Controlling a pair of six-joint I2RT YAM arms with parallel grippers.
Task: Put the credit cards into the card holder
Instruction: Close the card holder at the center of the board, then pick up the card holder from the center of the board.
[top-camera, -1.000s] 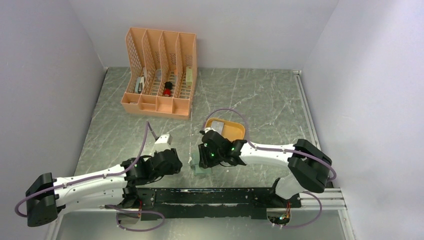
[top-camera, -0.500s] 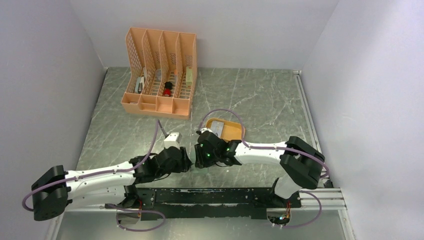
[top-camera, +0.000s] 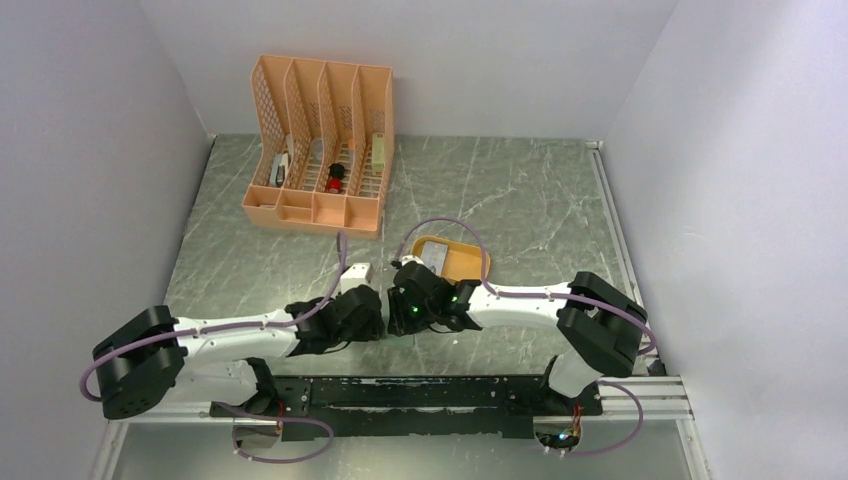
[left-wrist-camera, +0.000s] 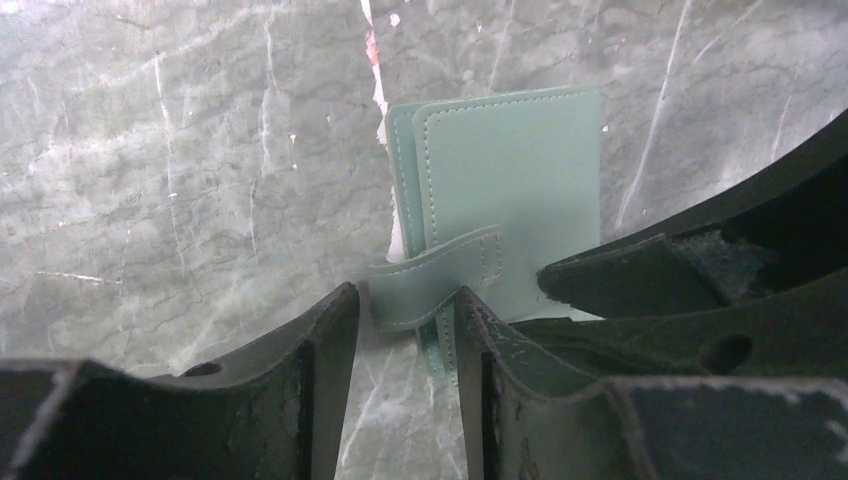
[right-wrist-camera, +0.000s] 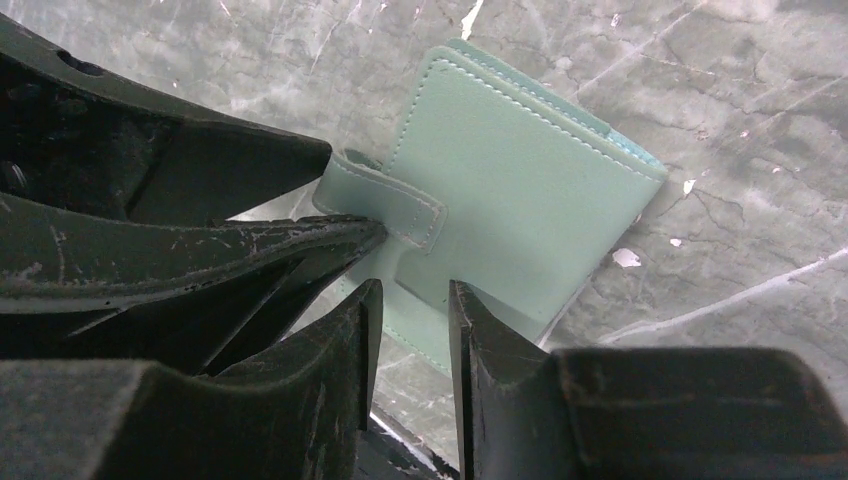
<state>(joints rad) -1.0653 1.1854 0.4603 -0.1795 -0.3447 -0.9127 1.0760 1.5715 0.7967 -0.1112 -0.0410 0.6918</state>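
Surface: grey-green marbled table (top-camera: 520, 200) closed in by pale lilac walls. A peach lattice organizer (top-camera: 320, 140) stands at the far left, well apart from the work.
Card holder: the sage-green card holder (left-wrist-camera: 515, 170) lies closed and flat on the table near the front edge, between the two wrists. The top view hides it under them.
Snap tab: the snap tab (left-wrist-camera: 440, 280) wraps round one edge and arches a little off the cover.
Left gripper: the left gripper (left-wrist-camera: 405, 335) has its jaws apart, with the tips straddling the looped end of the tab. No pinch shows.
Right gripper: the right gripper (right-wrist-camera: 412, 325) shows only a narrow gap over the holder's near edge. Whether it nips the cover cannot be told.
Credit cards: a pale flat piece (top-camera: 433, 253) in the mustard tray (top-camera: 480, 262), just beyond the right wrist, is probably the credit cards, but it is too small to be sure.
Handling: the holder looks light, soft and floppy. It would likely skate on the smooth marble and sag if lifted by one cover, so it needs pinning down.
Where to hold: the raised end of the tab looks the best purchase for pulling the snap open, with the other arm bearing on the stitched edge away from the tab. The cards, being thin, stiff and slick, probably want a grip by their edges.
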